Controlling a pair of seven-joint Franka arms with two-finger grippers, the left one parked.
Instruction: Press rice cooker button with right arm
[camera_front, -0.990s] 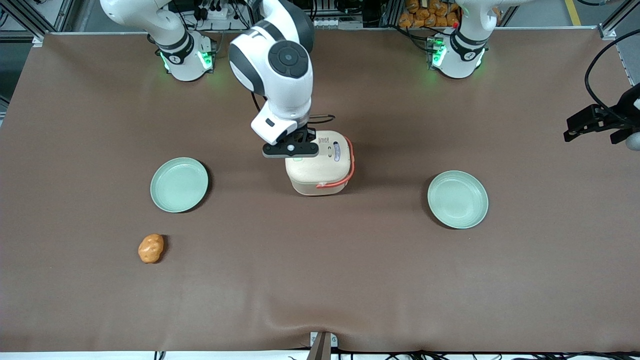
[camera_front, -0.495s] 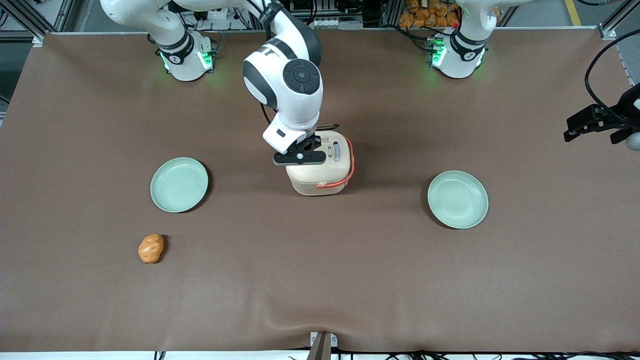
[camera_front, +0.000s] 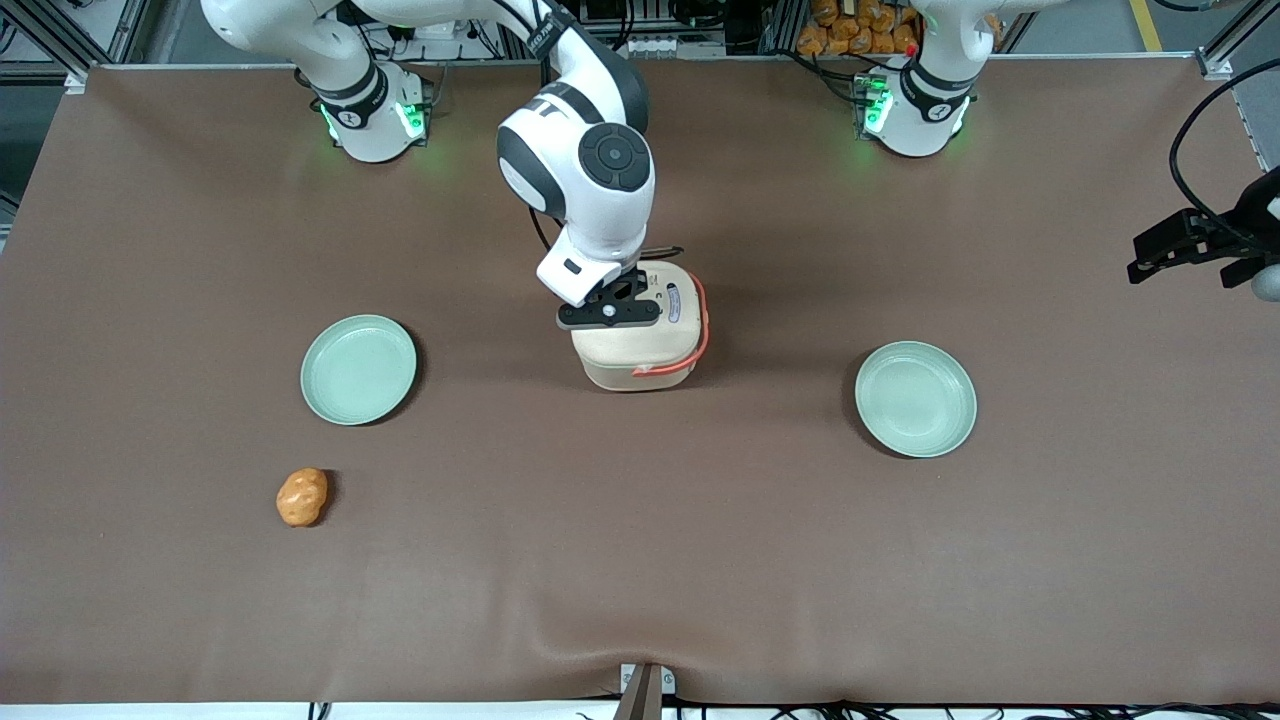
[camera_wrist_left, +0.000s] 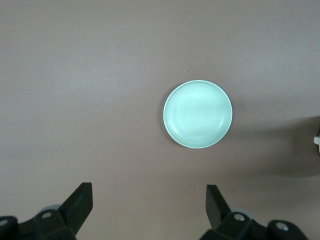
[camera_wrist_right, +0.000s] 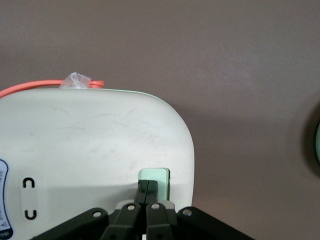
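the right arm's gripper (camera_wrist_right: 147, 192), its fingers pressed together, rests its tips on the pale green button (camera_wrist_right: 155, 181) on top of the rice cooker (camera_front: 640, 340), which stands between two green plates (camera_front: 358, 369).

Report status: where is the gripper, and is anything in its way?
Gripper shut, fingertips on the pale green button at the lid edge. Rice cooker upright, lid closed. Nothing in the way.
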